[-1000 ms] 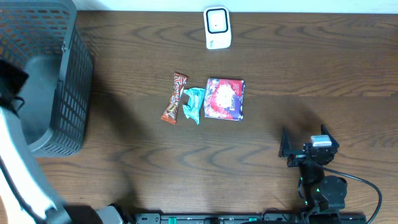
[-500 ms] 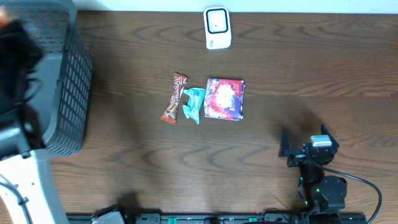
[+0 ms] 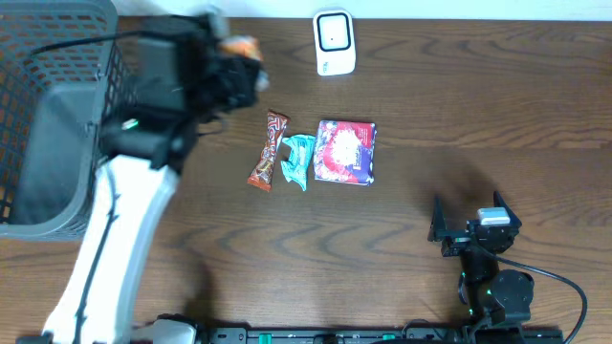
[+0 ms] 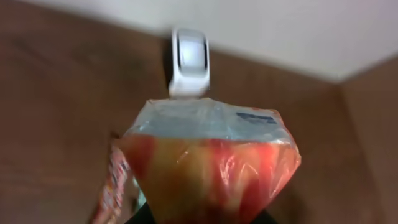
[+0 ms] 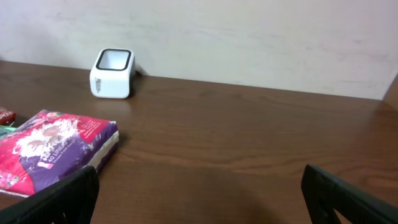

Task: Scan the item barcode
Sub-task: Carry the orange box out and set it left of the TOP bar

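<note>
We hold the orange packet (image 3: 244, 47) in the left gripper (image 3: 234, 69), short of the scanner (image 3: 335, 42).

The left gripper is closed narrow on the bottom of the packet and lifts it over the far left part of the table (image 3: 459, 105), beside the basket (image 3: 57, 124). The white scanner stands well apart to the right of it, at the far edge. We judge that the step in hand is presenting the packet. The next move calls for bringing it in front of the scanner window and turning the barcode side to it; where the barcode is, we cannot see. The right gripper (image 3: 469, 227) rests with jaws wide and empty. The candy bar (image 3: 269, 151), teal wrapper (image 3: 298, 160) and purple packet (image 3: 345, 151) lie in the middle. A blue label (image 4: 255, 117) on the packet's clear top is too blurred to read, and the other prints too.
</note>
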Controlling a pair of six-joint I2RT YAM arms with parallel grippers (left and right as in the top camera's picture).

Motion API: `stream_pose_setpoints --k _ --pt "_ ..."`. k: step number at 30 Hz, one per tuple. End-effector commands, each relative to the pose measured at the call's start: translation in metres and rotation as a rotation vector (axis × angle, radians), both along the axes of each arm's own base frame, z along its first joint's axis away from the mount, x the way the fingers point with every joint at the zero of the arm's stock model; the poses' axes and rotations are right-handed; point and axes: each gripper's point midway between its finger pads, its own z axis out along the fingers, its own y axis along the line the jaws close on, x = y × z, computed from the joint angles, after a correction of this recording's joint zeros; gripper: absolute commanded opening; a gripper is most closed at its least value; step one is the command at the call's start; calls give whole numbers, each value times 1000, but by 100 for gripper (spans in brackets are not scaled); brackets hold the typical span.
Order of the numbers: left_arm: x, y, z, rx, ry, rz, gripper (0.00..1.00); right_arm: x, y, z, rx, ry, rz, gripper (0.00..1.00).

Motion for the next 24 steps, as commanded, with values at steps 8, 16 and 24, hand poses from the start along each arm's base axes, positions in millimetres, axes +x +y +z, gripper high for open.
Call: stream_pose_setpoints --k 8,16,24 --pt "16 6 -135 296 302 63 8 0 -1 0 -8 -2 -7 99" --pt "9 49 -186 581 417 114 8 0 -1 0 -9 -2 -7 99" --pt "-3 54 -233 624 539 81 24 0 -1 0 -9 -2 -7 99"
